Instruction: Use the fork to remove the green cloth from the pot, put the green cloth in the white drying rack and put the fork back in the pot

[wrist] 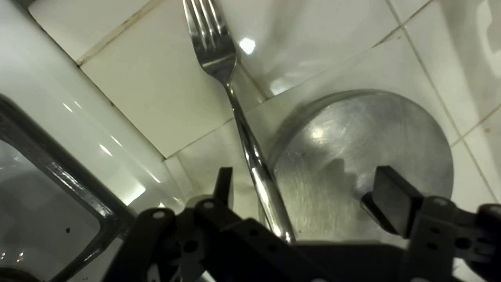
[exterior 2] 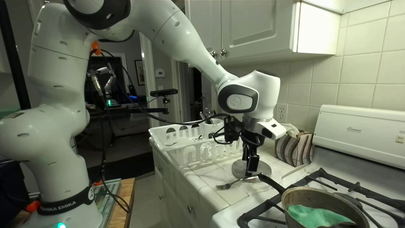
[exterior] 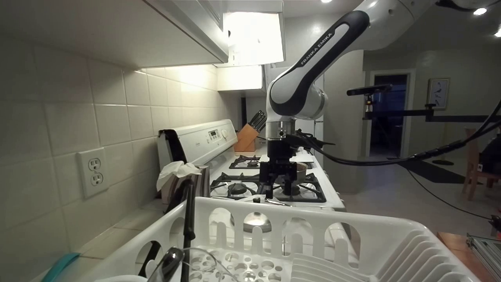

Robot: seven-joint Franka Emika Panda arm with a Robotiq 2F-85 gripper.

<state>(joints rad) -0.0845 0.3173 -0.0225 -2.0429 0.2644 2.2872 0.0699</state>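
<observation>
The metal fork (wrist: 254,152) lies on the tiled counter, its handle beside a round metal lid (wrist: 364,137). The fork (exterior 2: 225,186) and the lid (exterior 2: 235,171) also show in an exterior view. My gripper (wrist: 307,188) is open, its fingers on either side of the fork handle, which is nearer the left finger in the wrist view. The gripper (exterior 2: 250,169) points down over the lid. The green cloth (exterior 2: 316,217) lies inside the pot (exterior 2: 335,198) on the stove. The white drying rack (exterior: 391,231) stands on the counter; it also shows in an exterior view (exterior 2: 186,161).
The lid's dark knob (wrist: 377,213) is close to the right finger. The pot's black handle (exterior 2: 270,182) reaches toward the gripper. Black stove grates (exterior 2: 265,210) are beside the counter. A striped tissue box (exterior 2: 292,150) stands by the wall. A knife block (exterior: 245,139) stands beyond the stove.
</observation>
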